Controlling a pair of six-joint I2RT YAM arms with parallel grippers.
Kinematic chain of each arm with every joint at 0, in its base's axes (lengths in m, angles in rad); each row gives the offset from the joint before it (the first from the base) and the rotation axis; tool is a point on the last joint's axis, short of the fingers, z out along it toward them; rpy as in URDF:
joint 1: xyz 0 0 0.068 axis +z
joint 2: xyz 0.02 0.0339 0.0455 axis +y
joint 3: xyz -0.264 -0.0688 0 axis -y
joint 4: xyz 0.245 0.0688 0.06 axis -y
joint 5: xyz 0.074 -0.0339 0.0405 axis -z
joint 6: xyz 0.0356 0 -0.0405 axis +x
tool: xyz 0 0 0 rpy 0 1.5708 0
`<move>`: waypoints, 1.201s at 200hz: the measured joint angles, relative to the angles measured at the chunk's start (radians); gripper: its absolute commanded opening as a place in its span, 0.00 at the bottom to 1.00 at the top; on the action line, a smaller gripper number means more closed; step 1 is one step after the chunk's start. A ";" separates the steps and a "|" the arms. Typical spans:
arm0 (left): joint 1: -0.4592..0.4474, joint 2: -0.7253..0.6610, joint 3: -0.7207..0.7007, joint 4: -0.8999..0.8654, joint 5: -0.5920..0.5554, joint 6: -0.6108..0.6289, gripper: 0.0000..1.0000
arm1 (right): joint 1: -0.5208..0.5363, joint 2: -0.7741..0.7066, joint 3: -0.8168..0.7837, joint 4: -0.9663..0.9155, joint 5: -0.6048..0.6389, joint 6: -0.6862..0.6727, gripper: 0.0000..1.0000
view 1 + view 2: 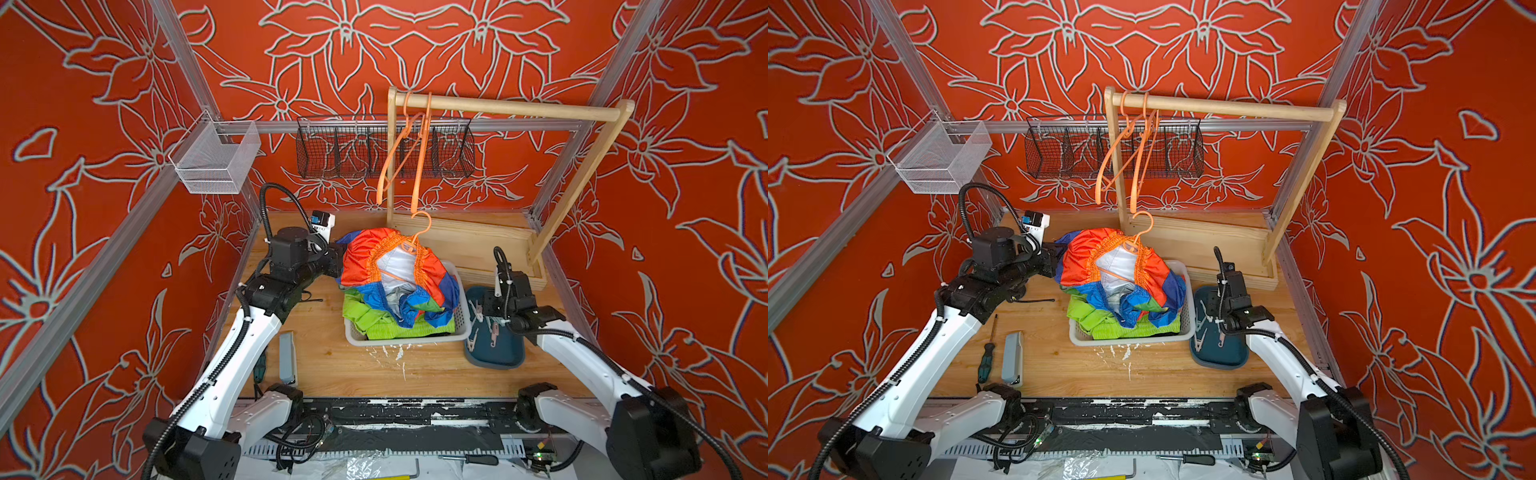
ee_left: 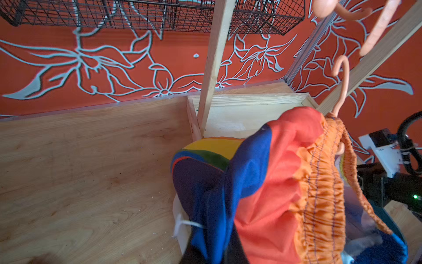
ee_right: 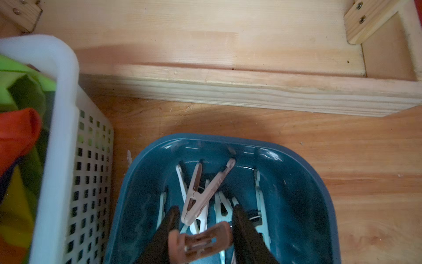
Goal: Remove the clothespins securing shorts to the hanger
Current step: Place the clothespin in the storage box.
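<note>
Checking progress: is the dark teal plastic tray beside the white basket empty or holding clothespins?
Not empty: the dark teal plastic tray holds several pale plastic clothespins in the right wrist view.

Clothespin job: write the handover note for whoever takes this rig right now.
Grippers: the left end effector is shut, apparently on the rainbow shorts, holding them and their orange hanger up over the white basket. The right end effector is open over the blue tray; a pink clothespin between the jaws looks loose.
Done: several clothespins lie in the tray, lime green shorts lie in the basket, two bare hangers hang on the wooden rail.
Left: no pin shows on the rainbow shorts, but their far side is hidden. Check it.
</note>
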 measured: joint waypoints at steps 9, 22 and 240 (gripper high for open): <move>0.000 -0.002 -0.004 0.002 0.007 0.000 0.00 | -0.002 -0.003 0.000 0.012 0.005 0.001 0.52; 0.000 -0.002 -0.008 0.004 0.017 0.000 0.00 | -0.005 -0.013 0.000 0.021 0.011 0.003 0.54; 0.006 0.017 -0.027 0.072 0.209 -0.031 0.00 | 0.020 0.101 0.343 0.554 -0.706 0.344 0.62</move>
